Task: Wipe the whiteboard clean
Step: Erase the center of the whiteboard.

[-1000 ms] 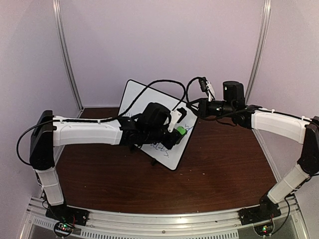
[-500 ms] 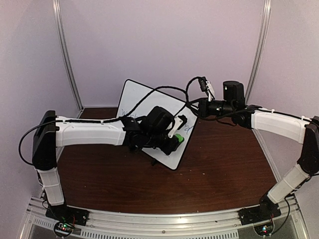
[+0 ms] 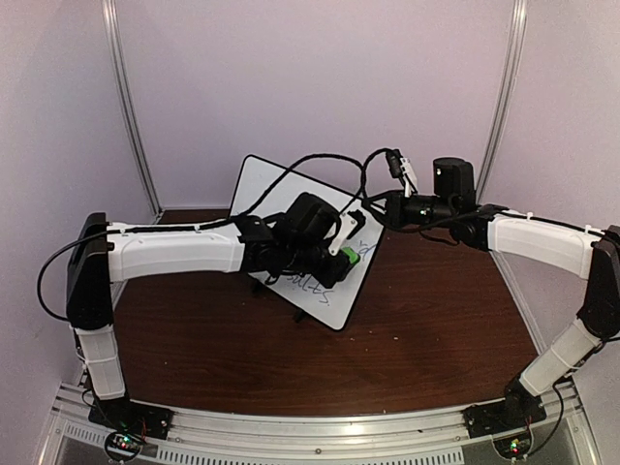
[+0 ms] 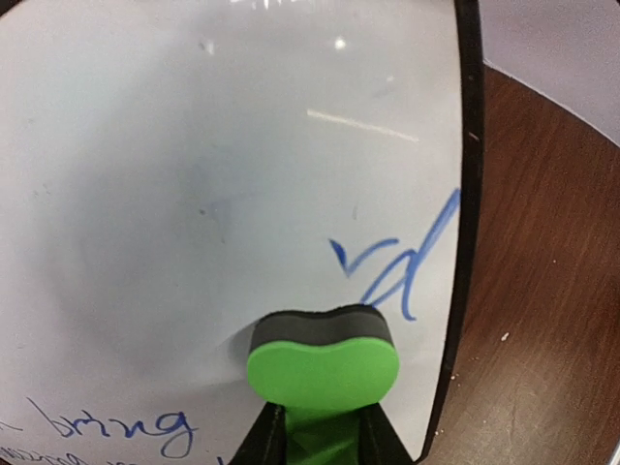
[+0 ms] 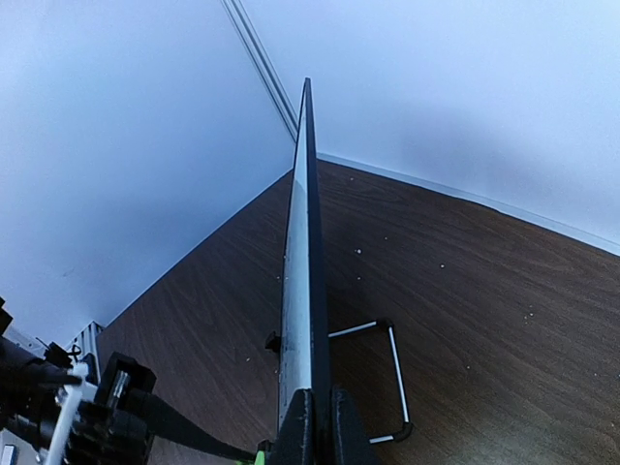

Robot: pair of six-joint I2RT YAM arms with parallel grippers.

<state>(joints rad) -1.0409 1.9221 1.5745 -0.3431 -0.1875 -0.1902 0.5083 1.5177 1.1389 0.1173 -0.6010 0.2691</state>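
Now the left gripper [image 4: 318, 438] pinches the green eraser [image 4: 323, 363] against the whiteboard [image 4: 194, 194]. The right gripper [image 5: 315, 426] clamps the board's edge.

Top external: high, behind the two black arm bases [image 3: 131, 418], facing the pale lilac back wall [image 3: 320, 87]; wide, whole dark brown wooden tabletop [image 3: 417, 329]. Left wrist: very close, face-on to the large white black-framed whiteboard [image 4: 194, 174]. Right wrist: close, sighting edge-on along that board [image 5: 302, 291]. All three share the board [image 3: 325, 302]; top and left wrist share the small green eraser block [image 3: 351, 254] [image 4: 323, 366].
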